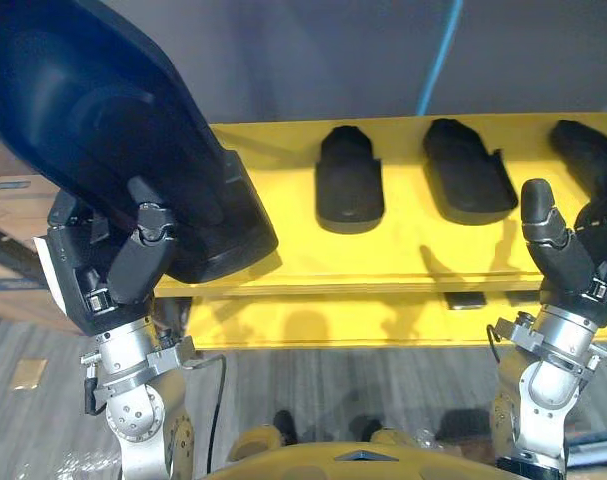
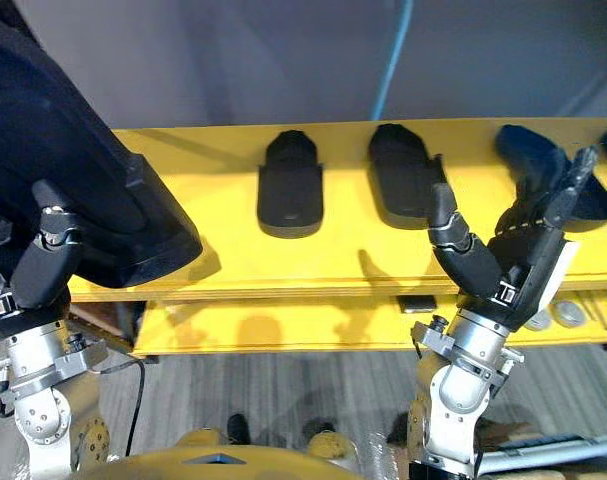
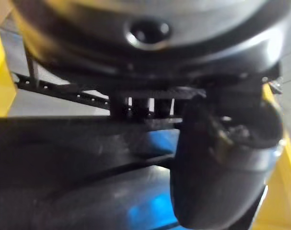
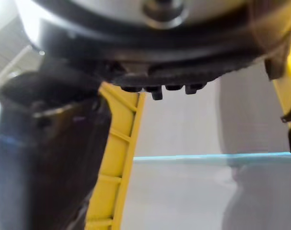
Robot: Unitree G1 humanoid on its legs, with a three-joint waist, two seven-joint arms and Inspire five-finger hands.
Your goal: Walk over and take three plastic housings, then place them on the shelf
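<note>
Left hand [image 1: 111, 272] is up at the left end of the yellow shelf [image 1: 383, 258], thumb and fingers curled round the near edge of a big dark plastic housing [image 1: 113, 120]. The housing tilts up and away from the hand, its lower end over the shelf's left part; whether it touches the board, I cannot tell. Along the top of the shelf lie at least four more: a middle housing [image 1: 348, 182], a second housing [image 1: 469, 172] just to its right, a third housing [image 2: 528, 165] farther right, and another at the far right. Right hand [image 2: 503, 262] is raised in front of the shelf, fingers spread and relaxed, holding nothing, its fingertips [image 2: 581, 168] showing in front of that third housing. Below, a lower yellow tier [image 1: 323, 322] carries a small dark item [image 1: 468, 300].
</note>
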